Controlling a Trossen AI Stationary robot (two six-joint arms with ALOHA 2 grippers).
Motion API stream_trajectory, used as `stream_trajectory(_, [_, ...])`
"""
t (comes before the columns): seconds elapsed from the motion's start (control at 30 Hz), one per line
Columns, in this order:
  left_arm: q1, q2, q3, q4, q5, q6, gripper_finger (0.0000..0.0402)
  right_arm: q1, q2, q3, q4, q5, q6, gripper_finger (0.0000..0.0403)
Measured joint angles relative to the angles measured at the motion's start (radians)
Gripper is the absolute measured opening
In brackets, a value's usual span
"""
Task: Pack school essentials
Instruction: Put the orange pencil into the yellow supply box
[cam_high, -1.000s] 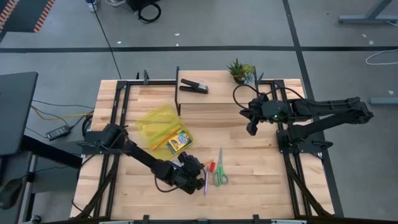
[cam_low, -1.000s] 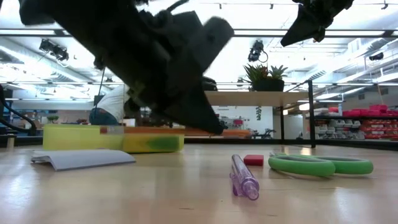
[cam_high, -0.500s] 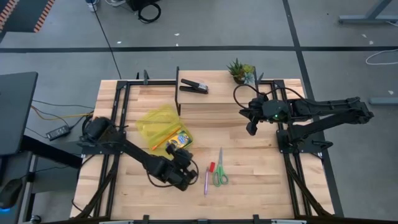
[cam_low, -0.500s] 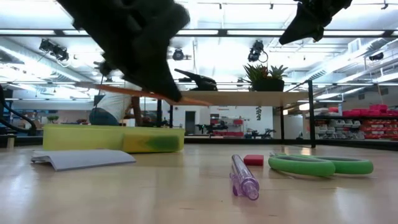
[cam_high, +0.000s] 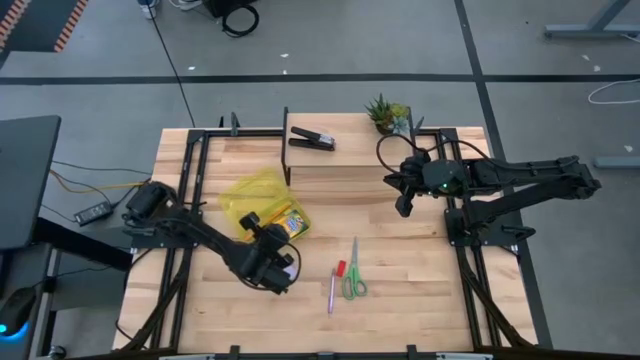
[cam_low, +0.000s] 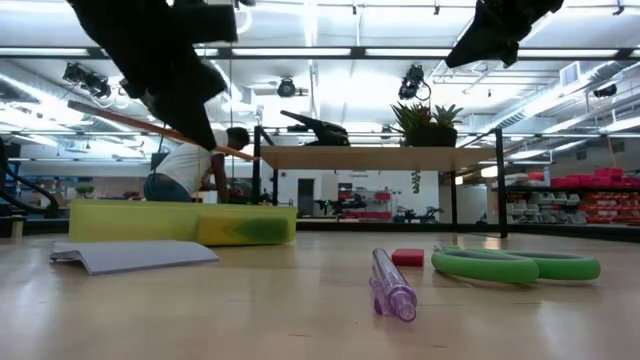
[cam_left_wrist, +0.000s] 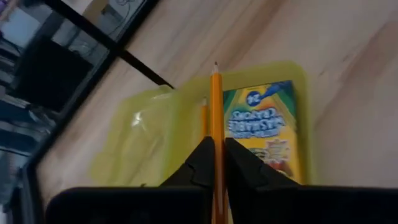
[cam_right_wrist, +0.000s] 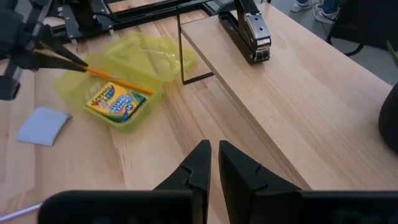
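Orange pencil (cam_left_wrist: 216, 118) is pinched between the fingers of the left gripper (cam_left_wrist: 214, 163), held in the air over the yellow-green open case (cam_high: 262, 206), tip aimed at the case. Inside the case: crayon box (cam_left_wrist: 267, 127) in one half, a second orange pencil (cam_left_wrist: 204, 118) lying alongside it. Case sits on the left-centre of the table (cam_high: 420, 260), beside the raised shelf's post.

Pale blue notepad (cam_right_wrist: 42, 124) lies flat on the table near the case. Pink pen (cam_high: 331, 291), red eraser (cam_high: 340, 268) and green-handled scissors (cam_high: 353, 279) lie grouped just beside each other, toward the front of the table, apart from the case.

Right gripper (cam_right_wrist: 210, 163) hangs above the table near the shelf edge, fingers closed together, empty. Black stapler (cam_high: 312, 138) and potted plant (cam_high: 387, 113) sit on the shelf.
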Motion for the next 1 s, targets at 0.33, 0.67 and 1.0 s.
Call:
stream_trajectory(0.33, [0.115,0.0,-0.084,0.037,0.029,0.103,0.0019,0.002,0.0,0.0,0.002,-0.005,0.006,0.0039])
stream_trajectory(0.67, [0.181,0.0,-0.186,0.229,0.063,0.221,0.0028,0.002,0.0,0.0,0.021,-0.011,0.02,0.0039])
stream_trajectory(1.0, [0.191,0.001,-0.229,0.305,0.095,0.294,0.0073,0.002,0.0,0.0,0.024,-0.01,0.029,0.0039])
